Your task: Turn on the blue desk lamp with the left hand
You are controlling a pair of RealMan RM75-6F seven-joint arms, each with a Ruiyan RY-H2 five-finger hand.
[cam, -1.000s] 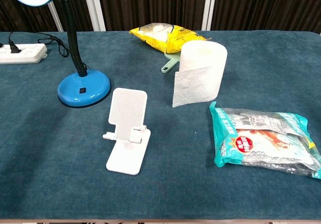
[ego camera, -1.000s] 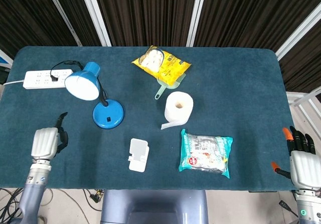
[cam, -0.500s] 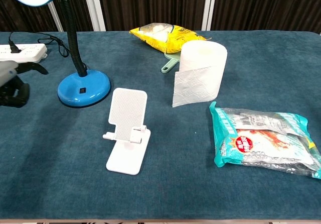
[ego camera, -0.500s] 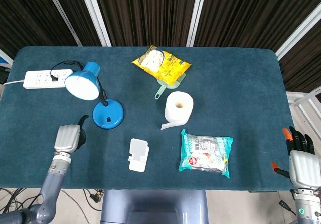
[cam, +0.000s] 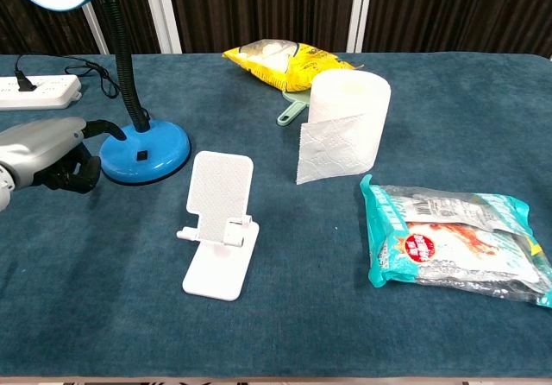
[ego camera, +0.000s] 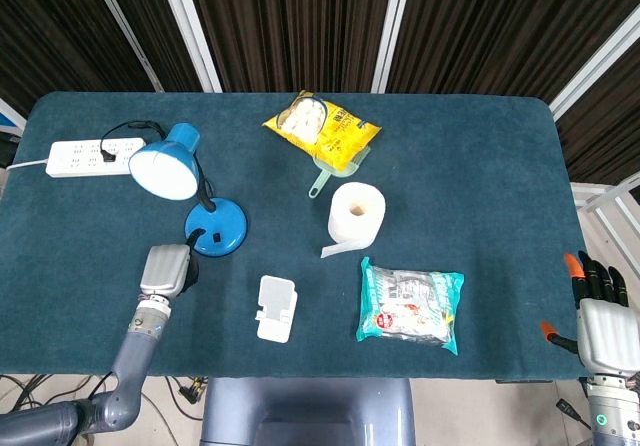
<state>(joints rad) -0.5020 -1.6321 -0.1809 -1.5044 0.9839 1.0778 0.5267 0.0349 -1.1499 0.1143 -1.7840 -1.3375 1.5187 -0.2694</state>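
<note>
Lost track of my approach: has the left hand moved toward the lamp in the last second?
Yes. The left hand moved rightward across the table, closing on the lamp base, and is now right beside it.

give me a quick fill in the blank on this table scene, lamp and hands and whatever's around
1. The left hand is beside the round ____ of the blue desk lamp.
2. The paper roll stands between the yellow snack bag and the ____ snack packet.
3. The lamp's black cord runs to the white ____ at the table's far left.
4. The white phone stand holds ____.

Missing words: base; teal; power strip; nothing
</note>
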